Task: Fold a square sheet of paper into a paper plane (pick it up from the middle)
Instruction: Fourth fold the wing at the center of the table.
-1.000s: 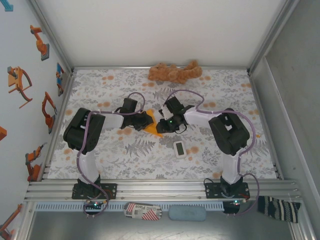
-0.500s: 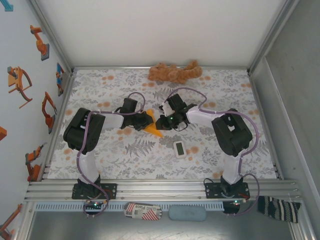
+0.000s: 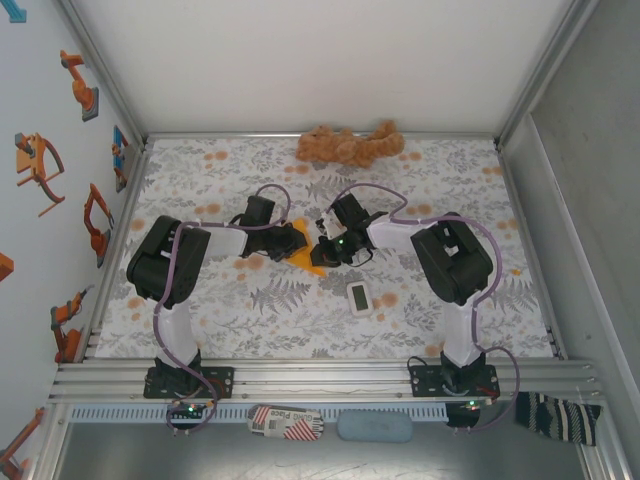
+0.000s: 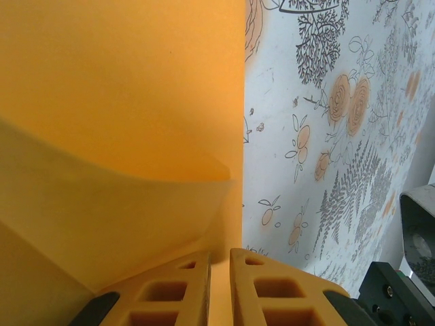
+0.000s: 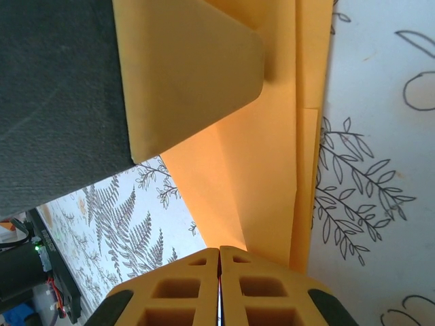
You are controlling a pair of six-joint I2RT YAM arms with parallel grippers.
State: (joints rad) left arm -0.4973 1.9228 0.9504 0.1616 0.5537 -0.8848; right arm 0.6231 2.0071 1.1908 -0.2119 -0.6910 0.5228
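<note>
Here the square sheet of paper, creased into a smaller orange shape, is held by the left fingers, which are drawn narrow with the paper in the slit between them. The right fingers are pressed fully together. The paper's folded layers lie just beyond their tips on the flowered worktop; whether an edge is nipped cannot be told.

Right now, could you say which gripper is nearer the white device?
Right. The right gripper, at the orange paper, is back-left of the white device, the left gripper farther left.
</note>
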